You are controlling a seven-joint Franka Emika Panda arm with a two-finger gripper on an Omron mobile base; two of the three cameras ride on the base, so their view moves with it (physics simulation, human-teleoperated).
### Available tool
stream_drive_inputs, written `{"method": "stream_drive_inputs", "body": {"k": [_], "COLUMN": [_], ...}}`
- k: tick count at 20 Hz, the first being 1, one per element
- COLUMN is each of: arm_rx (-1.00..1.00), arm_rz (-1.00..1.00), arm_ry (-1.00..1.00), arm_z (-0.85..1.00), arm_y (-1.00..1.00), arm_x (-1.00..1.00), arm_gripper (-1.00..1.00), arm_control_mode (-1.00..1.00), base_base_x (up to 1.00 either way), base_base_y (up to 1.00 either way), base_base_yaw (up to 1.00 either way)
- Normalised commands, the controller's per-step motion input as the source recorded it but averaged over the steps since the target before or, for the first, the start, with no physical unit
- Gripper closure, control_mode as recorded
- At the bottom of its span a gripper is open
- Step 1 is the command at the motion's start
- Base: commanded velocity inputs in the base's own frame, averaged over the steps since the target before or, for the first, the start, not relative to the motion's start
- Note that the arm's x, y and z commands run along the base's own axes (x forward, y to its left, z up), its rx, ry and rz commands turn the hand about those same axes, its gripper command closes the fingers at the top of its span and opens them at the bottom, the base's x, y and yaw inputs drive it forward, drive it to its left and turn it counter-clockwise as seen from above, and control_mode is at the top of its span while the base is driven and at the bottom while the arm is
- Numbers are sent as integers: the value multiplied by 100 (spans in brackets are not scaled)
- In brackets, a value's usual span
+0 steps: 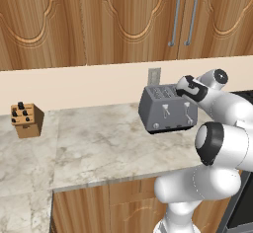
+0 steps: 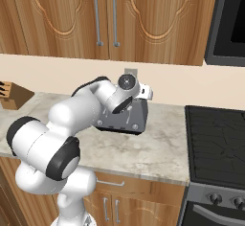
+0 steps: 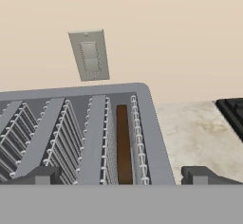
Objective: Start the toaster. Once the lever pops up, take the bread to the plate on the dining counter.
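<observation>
Sitting in toaster point(image 3: 71, 137) slot, bread point(image 3: 123, 144) between open pincer point(image 3: 121, 175) tips.

I see a grey wall plate point(image 3: 88, 55) on the beige wall straight ahead of the jaws, a black stovetop point(image 3: 232, 111) off to their right, a knife block point(image 1: 26, 120) far to their left.

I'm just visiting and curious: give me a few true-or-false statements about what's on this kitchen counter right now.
1. The bread sits in a toaster slot. True.
2. The jaws are clamped on the bread. False: they stand open above the toaster, holding nothing.
3. A knife block stands on the counter left of the toaster. True.
4. The toaster lies on its side. False: it stands upright, slots up.
5. A wall switch is behind the toaster. True.
</observation>
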Motion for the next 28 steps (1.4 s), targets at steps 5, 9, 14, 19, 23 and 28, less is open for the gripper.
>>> {"method": "stream_drive_inputs", "body": {"k": [5,9,14,19,23,28], "arm_rx": [0,0,0,0,0,0], "arm_rz": [0,0,0,0,0,0], "arm_ry": [0,0,0,0,0,0], "arm_z": [0,0,0,0,0,0], "arm_y": [0,0,0,0,0,0], "arm_x": [0,0,0,0,0,0], "arm_gripper": [-100,-100,-100,-100,-100,-100], "arm_control_mode": [-100,-100,-100,-100,-100,-100], "base_base_x": [0,0,0,0,0,0], "base_base_y": [0,0,0,0,0,0], "base_base_yaw": [0,0,0,0,0,0]}}
